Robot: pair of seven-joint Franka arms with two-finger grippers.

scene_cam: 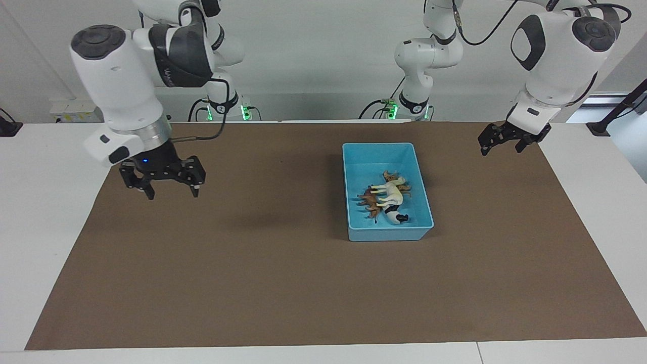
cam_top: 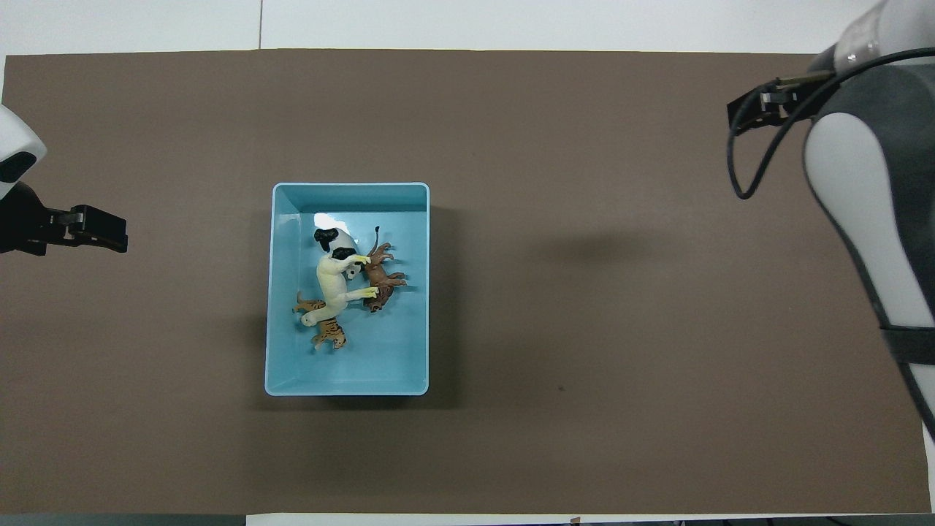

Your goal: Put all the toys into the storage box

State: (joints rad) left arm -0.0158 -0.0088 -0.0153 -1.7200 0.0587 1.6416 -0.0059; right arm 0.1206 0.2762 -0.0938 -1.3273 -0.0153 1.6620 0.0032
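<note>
You have all four toys [cam_top: 343,288] piled in the blue storage box [cam_top: 347,383] on the worktop's brown mat [scene_cam: 263,283]. Your right claw [scene_cam: 172,191] hangs open and empty over the mat's right-arm end. Your left claw [scene_cam: 500,143] waits spread and empty over the left-arm end.

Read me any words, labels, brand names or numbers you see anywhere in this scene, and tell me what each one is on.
Right arm: a band of lettering on the dark grey link, too small and blurred to read.
Storage box: no text or label visible.
Toys: no lettering visible.
Brown mat: plain, no print.
Nothing else in either view carries readable text.
</note>
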